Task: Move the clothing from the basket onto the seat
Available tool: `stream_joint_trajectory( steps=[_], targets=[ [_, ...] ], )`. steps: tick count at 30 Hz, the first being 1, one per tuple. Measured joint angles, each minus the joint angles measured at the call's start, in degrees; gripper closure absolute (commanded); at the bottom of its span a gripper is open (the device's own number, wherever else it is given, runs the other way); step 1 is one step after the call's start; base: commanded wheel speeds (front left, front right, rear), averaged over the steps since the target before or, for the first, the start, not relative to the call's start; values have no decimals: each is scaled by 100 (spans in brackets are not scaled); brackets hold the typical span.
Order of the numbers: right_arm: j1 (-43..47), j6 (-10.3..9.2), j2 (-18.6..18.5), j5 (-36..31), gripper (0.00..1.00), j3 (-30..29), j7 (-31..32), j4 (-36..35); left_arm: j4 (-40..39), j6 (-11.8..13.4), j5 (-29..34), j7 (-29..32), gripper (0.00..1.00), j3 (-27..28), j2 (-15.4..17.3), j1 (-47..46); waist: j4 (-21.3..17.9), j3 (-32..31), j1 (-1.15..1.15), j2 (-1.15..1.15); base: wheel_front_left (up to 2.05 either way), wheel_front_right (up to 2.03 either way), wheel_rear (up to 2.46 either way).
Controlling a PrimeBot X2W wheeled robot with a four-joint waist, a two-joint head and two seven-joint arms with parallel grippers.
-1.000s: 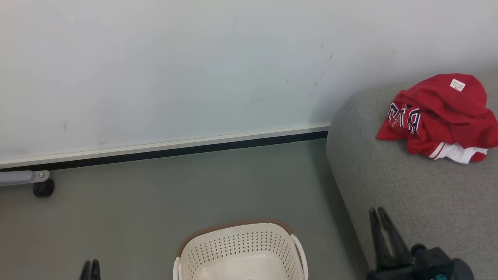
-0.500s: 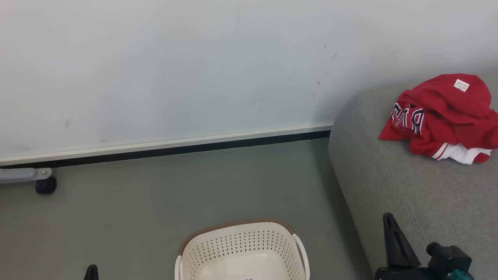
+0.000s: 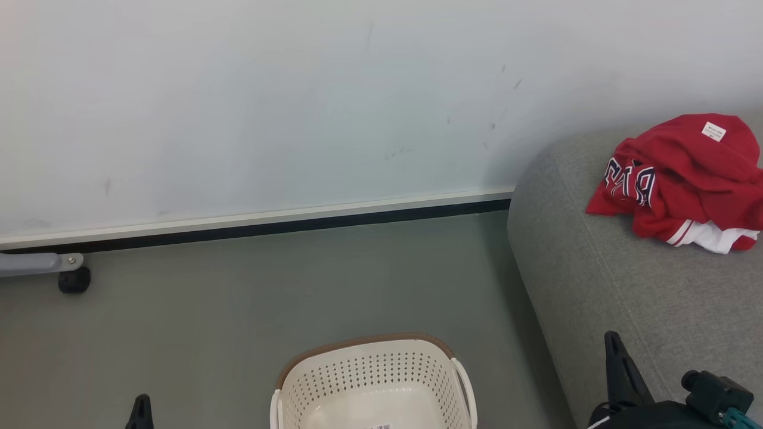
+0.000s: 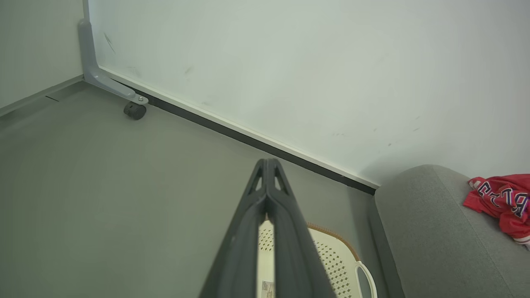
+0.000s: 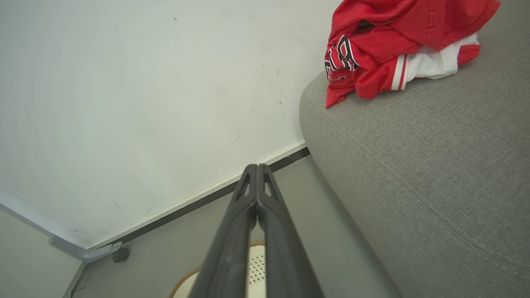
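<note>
Far left, a black caster [image 3: 74,280] on a grey bracket [image 3: 36,263] sits on the floor [image 3: 238,310], right at the foot of the white wall [image 3: 268,107].

Next along, the left gripper [image 3: 141,408] just pokes its tip up from the bottom edge of the head view. In its own wrist view the two fingers [image 4: 252,215] meet at the tips, so it's closed with nothing in it.

In the middle is the basket [image 3: 363,372], standing on the floor near the bottom edge. You can see its pale bottom and a small label [image 3: 381,426] lying in there. It's well apart from the wall, and the seat is just off to its right.

The seat [image 3: 596,286] takes up the right side, with its rounded end up near the wall. The right gripper [image 3: 614,348] shows low down, in front of the seat's near part. In its wrist view the fingers [image 5: 236,231] are pressed together at the tips, so it's closed too and holding nothing.

Far right, the clothing [image 3: 685,179] is on the seat in a crumpled red heap. Navy lettering shows on its left side, there's a white tag [image 3: 714,131] on top, and some white fabric sticks out underneath.
</note>
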Motion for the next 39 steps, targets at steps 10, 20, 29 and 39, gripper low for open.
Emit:
stream_joint_trajectory(
  steps=[10, 20, 29, 39],
  targets=[
    [-113, 149, 48, 818, 100, -247, 204, 80, 148, -153, -720, 209, 100, 83, -110, -174, 39, 14, 0, 0, 0, 0, 0],
    [-124, 299, 111, 1649, 100, -494, 415, 214, 302, -299, -1434, 431, 100, 191, -218, -361, 76, 28, 0, 0, 0, 0, 0],
    [-231, 414, 146, 2386, 100, -711, 611, 301, 447, -404, -2109, 603, 100, 264, -300, -588, 111, 41, 0, 0, 0, 0, 0],
    [-254, 554, 187, 3119, 100, -926, 802, 408, 584, -555, -2772, 798, 100, 341, -410, -811, 145, 54, 0, 0, 0, 0, 0]
  ],
)
